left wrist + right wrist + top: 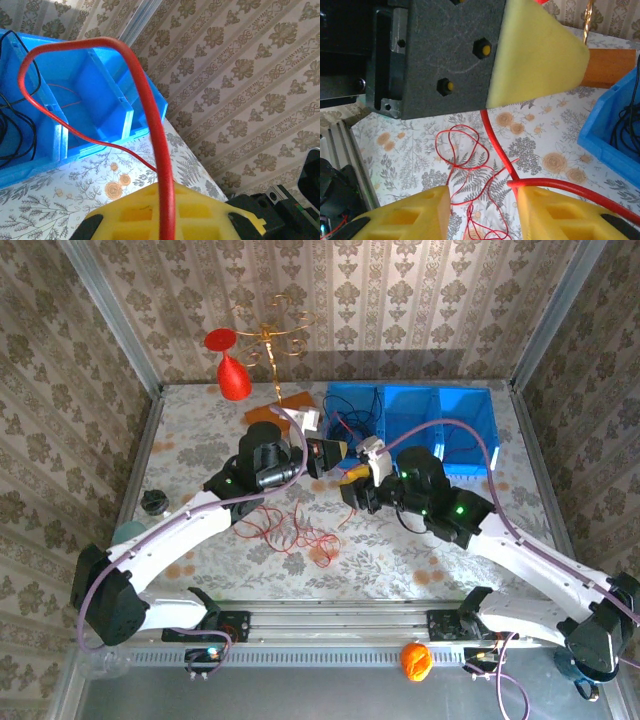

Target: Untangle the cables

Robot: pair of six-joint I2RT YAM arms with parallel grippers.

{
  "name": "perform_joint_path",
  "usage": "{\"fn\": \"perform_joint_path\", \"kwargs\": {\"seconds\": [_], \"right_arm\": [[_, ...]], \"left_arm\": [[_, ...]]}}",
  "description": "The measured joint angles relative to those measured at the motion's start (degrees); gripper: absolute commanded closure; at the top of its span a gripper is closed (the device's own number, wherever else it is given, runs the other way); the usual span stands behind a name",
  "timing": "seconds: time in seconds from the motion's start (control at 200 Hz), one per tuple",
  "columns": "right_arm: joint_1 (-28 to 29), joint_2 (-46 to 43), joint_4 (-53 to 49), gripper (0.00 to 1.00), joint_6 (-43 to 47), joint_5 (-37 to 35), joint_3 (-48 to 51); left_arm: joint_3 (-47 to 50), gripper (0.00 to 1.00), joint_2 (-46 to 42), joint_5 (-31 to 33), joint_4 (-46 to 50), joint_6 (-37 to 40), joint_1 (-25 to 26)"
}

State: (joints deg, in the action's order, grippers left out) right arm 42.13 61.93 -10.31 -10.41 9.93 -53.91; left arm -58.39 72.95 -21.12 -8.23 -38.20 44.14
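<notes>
Left arm reaches from the near edge towards the blue bin (460, 390), wrist rolled sideways; left gripper (338, 452) is clamped on a red cable (145, 100), which arches up from its yellow fingers (130, 215) towards the bin. Right arm comes in from the other side; right gripper (482, 200) sits just short of the bin, fingers apart, the red cable lying against one finger's inner edge. Thin red wires (290, 525) lie in loose loops on the table (200, 440) nearer than the bin; black cables (350, 425) lie in the bin's left compartment.
</notes>
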Motion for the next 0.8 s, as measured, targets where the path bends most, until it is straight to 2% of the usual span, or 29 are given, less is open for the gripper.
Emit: {"fn": "perform_joint_path", "kwargs": {"seconds": [0.37,0.64,0.725,0.8], "right_arm": [[0.0,4.2,1.0,0.55,1.9,-0.7,0.0],[-0.3,5.1,1.1,0.53,3.1,-5.4,0.0],[-0.7,5.0,1.4,0.59,3.3,-5.9,0.0],[-0.7,5.1,1.5,0.79,4.0,-5.8,0.0]], "left_arm": [[2.2,1.00,0.0,-1.2,-1.4,-1.8,0.0],[2.8,1.00,-1.7,-1.4,-1.3,-2.2,-0.2],[3.3,1.00,-2.4,-1.6,-1.2,-2.2,-0.4],[3.7,1.00,-2.4,-1.6,-1.3,-2.2,-0.4]]}}
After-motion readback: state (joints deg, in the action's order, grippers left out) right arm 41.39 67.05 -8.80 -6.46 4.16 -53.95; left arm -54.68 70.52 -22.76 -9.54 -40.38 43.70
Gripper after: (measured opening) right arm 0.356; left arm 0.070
